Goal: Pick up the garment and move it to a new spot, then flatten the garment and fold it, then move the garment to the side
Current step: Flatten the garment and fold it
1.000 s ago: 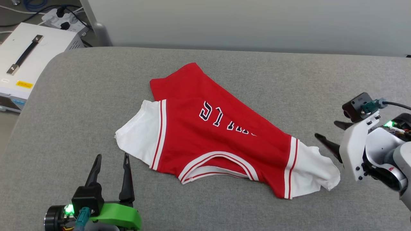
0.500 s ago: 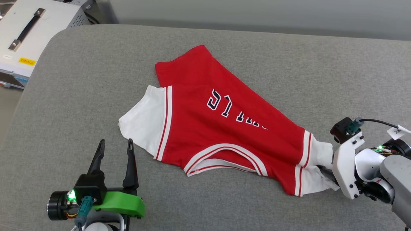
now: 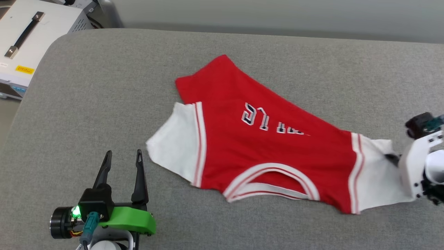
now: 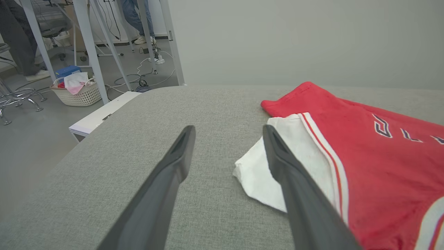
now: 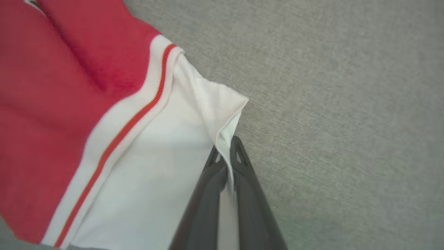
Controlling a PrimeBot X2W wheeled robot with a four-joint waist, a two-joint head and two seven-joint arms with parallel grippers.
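Observation:
The garment [image 3: 270,152], a red jersey with white sleeves and dark lettering, lies spread on the grey padded surface [image 3: 104,86]. My right gripper [image 3: 392,158] is at the far right, shut on the edge of the garment's right white sleeve [image 3: 374,180]. The right wrist view shows the closed fingers [image 5: 204,194] pinching the sleeve hem [image 5: 222,139], with the red body [image 5: 69,86] at left. My left gripper [image 3: 124,152] stands open at lower left, just short of the other white sleeve [image 3: 173,149]. In the left wrist view its tips [image 4: 229,129] frame bare fabric beside that sleeve [image 4: 263,173].
A white equipment case with a black handle [image 3: 31,38] sits off the surface's far left corner. A pale wall [image 3: 277,14] runs behind. The left wrist view shows metal frame legs [image 4: 90,48], a basket [image 4: 76,93] and a person's legs [image 4: 17,45] on the floor beyond.
My right gripper came in to the right sleeve, shut on it and drew the garment to the right, stretching it out. The head camera shifted. The left gripper stayed open and still.

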